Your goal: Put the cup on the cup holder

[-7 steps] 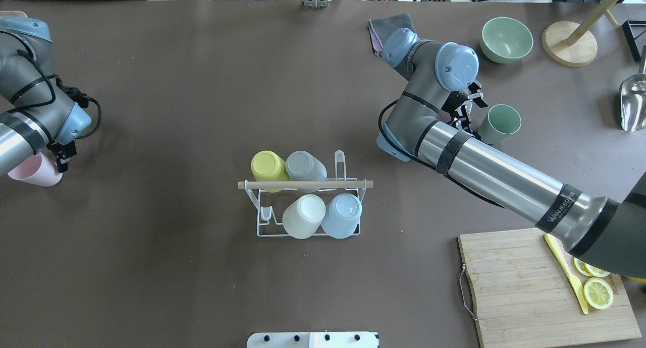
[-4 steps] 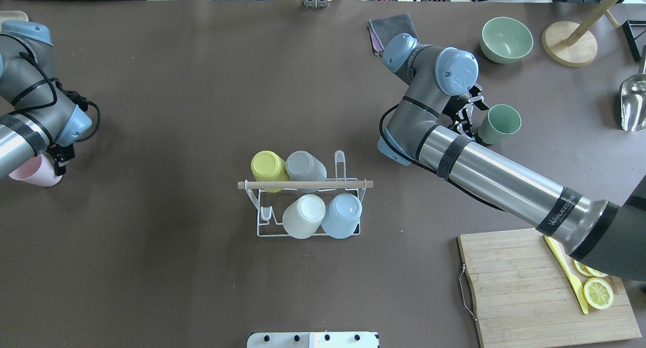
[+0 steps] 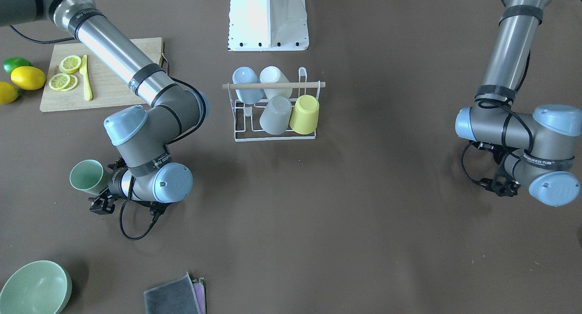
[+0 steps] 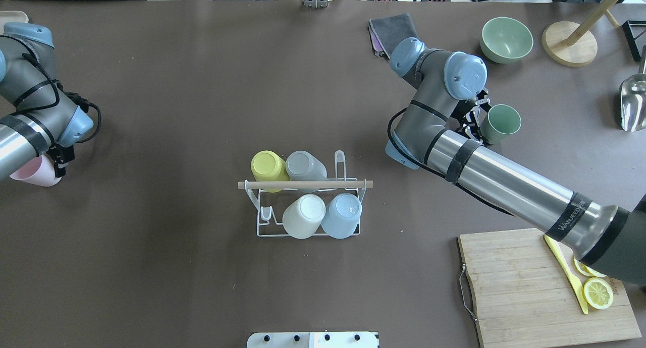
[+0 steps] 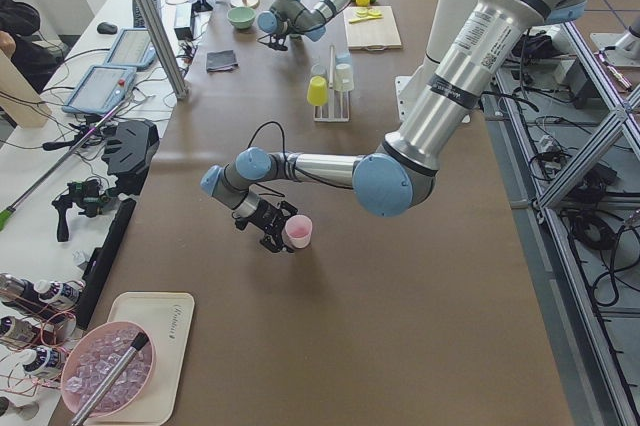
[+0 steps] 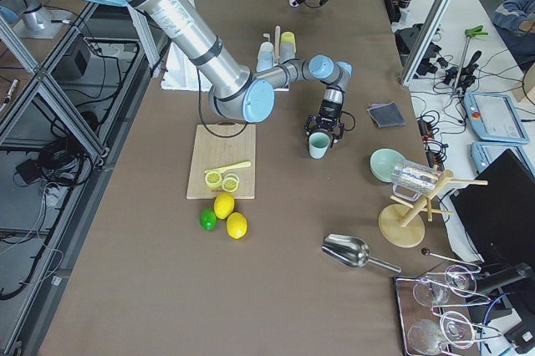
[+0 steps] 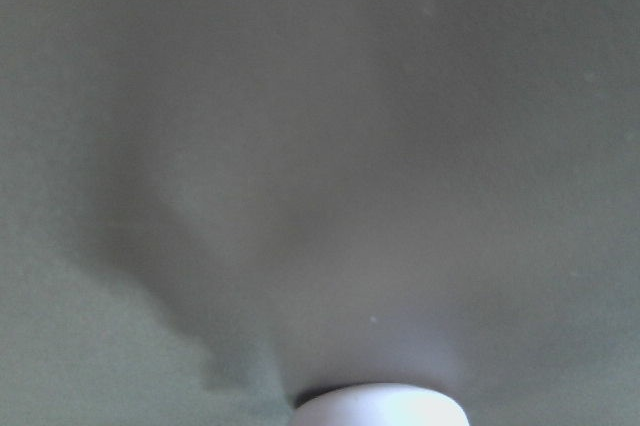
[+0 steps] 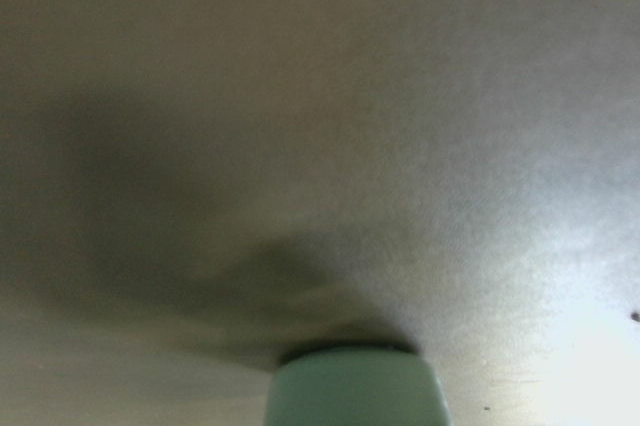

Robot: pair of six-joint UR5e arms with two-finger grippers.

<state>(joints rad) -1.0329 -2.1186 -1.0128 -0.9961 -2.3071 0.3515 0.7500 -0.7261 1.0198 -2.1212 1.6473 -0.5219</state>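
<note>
Brown table [image 4: 176,85]: your cup holder [image 4: 305,185] stands mid-table with four racked cups [image 4: 303,216].
Green cup [image 4: 499,122]: well right of it, right gripper [image 4: 473,122] alongside; jaws unreadable.
Pink cup [image 4: 33,172]: far left, by left gripper [image 4: 59,161]; jaws unreadable.
Advice: invert your cup over a free peg, avoiding the rod.

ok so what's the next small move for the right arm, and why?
Probably close the gripper on the green cup, if it isn't already. The right gripper straddles its side, though I can't tell if it's shut. The rack holds four cups, and a bare peg at its far right end, toward this arm, looks like the natural target.
</note>
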